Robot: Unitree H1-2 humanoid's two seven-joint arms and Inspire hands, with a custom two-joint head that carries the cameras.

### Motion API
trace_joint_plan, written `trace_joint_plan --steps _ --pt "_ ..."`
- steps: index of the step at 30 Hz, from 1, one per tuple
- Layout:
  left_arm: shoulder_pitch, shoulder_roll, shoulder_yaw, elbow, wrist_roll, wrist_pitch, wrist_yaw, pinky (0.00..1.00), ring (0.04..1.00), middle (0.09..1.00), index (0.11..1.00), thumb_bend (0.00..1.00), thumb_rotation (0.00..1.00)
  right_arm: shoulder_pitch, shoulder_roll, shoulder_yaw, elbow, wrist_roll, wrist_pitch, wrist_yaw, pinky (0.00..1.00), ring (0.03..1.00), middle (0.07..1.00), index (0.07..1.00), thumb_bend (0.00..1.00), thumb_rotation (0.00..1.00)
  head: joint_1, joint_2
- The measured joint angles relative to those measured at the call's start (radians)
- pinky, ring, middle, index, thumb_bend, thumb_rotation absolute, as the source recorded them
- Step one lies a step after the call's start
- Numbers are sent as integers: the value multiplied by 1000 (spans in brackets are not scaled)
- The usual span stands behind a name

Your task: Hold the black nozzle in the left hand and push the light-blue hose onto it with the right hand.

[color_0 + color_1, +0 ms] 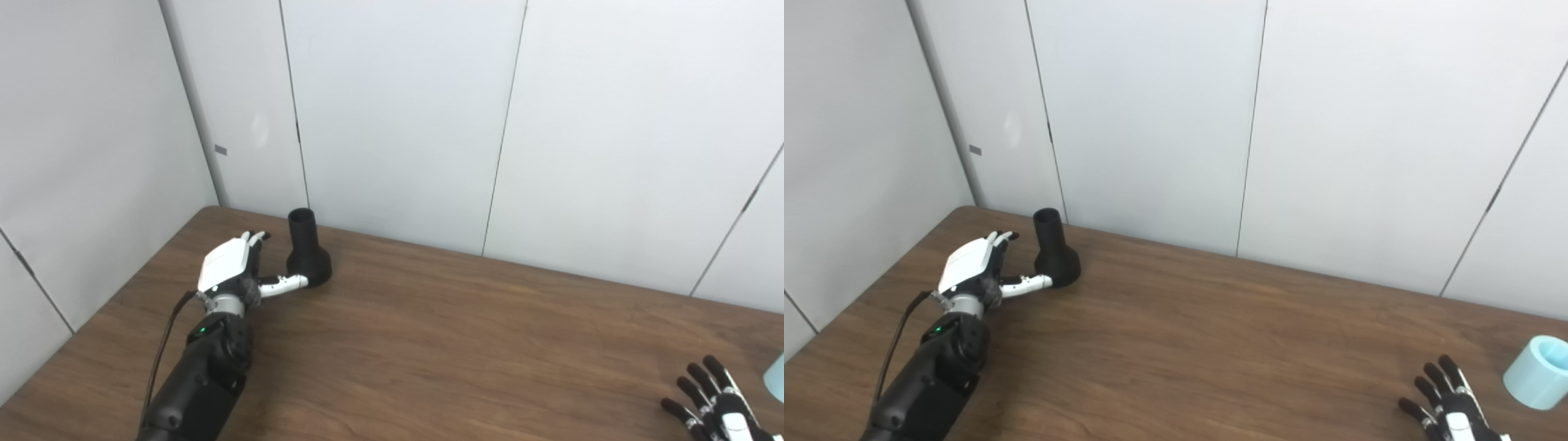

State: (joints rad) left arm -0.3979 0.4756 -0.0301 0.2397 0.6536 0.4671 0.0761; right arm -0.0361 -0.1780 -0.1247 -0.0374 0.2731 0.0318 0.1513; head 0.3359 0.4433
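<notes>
Black nozzle (1053, 252) upright (mouth up) | left hand (979, 267) beside, fingers apart

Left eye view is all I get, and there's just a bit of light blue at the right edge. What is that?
Observer: It's the light-blue hose, a short open-topped tube standing on the table.
Operator: Is the right hand grabbing it?
Observer: No. The right hand is open, fingers spread, with bare table between it and the hose.
Operator: Is anything else sitting next to the hose?
Observer: Nothing shows beside it in the right eye view. The black nozzle stands far off by the left hand, whose thumb reaches its base.
</notes>
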Motion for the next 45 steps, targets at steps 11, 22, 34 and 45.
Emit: trace_joint_plan --steps 11,22,34,45 --pt "-69 -35 -14 76 -2 -3 -4 1000 1000 942 904 989 579 2 0 4 -8 -13 7 -2 798 914 912 942 620 777 -12 2" --pt "-144 -57 -70 194 -2 -5 6 1000 997 909 891 1000 610 14 1 9 -29 -30 18 -5 805 905 909 943 546 759 -20 12" --pt "-175 -104 -10 246 -41 -1 82 1000 1000 908 881 932 511 15 0 17 -36 -59 15 -6 828 917 930 957 562 747 -14 26" --pt "-183 -111 5 288 -25 0 88 1000 907 844 815 894 456 15 1 21 -39 -64 17 -6 836 916 921 957 542 727 -9 40"
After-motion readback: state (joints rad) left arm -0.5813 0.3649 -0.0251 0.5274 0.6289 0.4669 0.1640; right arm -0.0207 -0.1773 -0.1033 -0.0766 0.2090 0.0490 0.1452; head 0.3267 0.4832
